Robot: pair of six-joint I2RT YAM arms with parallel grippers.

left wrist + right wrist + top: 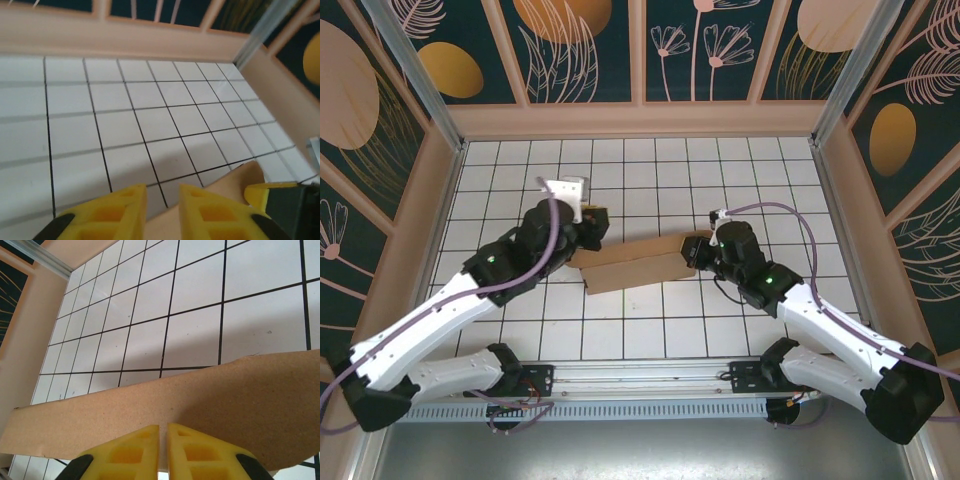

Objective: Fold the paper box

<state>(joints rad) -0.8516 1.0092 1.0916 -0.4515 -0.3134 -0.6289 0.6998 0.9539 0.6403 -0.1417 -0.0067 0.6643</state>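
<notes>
The paper box (632,263) is a long brown cardboard piece lying at a slant in the middle of the tiled floor between both arms. My left gripper (590,236) is raised above and behind the box's left end. In the left wrist view its yellow fingers (125,205) stand a narrow gap apart, with cardboard (232,182) showing low in the gap and to the right. My right gripper (699,250) is at the box's right end. Its fingers (135,450) are pressed almost together on a raised cardboard flap (225,395).
The white tiled floor (650,170) is ringed by low wooden walls (640,118) with painted panels above. A metal rail (640,385) carrying the arm bases runs along the near edge. Open tiles lie behind and in front of the box.
</notes>
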